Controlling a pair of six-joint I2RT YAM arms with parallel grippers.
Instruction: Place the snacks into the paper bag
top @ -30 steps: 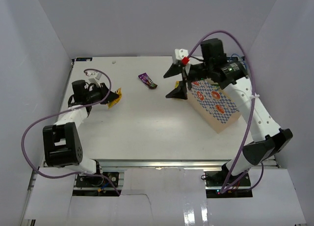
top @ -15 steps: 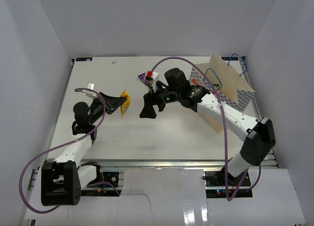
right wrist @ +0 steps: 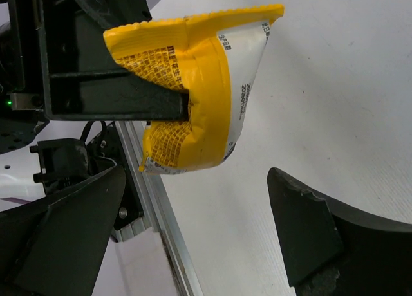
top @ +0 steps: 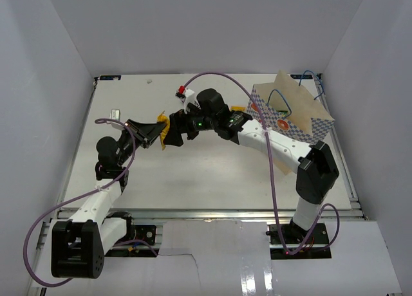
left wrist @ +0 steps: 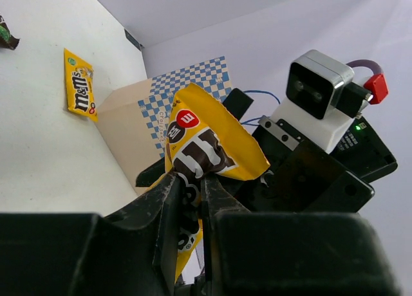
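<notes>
We saw our left gripper [left wrist: 193, 180] clamped on a yellow M&M's packet [left wrist: 207, 138], held clear above the table [top: 212, 174]; the right gripper [right wrist: 193, 228] faced it with jaws spread wide, gripping nothing; the paper bag [top: 293, 112] stood at the far right, well apart, beyond the right arm [top: 277, 145]; a second yellow pack [left wrist: 78, 83] lay flat near the bag

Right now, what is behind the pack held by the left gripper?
Behind the pack: the open right gripper, then the bag farther back. The pack covers part of each.
</notes>
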